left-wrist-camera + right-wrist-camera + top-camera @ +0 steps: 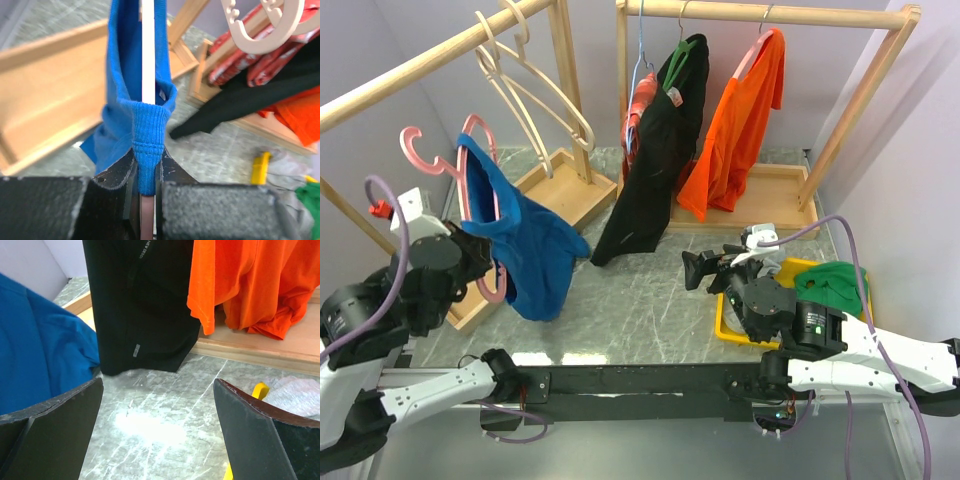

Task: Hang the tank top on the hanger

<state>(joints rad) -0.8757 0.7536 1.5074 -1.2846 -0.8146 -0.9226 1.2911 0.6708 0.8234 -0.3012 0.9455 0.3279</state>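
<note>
Wrist views show left pincer (146, 177) clamping tank top (149, 125), right pincer (157, 405) agape.

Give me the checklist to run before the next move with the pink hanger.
1. Grip: left hand shut on a tank top strap and the hanger: ok.
2. Both straps seated on the hanger's arms: cannot tell.
3. Tank top hem off the tabletop: cannot tell.
4. State of right hand, open and empty: ok.
5. Right hand apart from tank top: ok.
6. Hanger hook clear of the wooden rail: ok.
</note>
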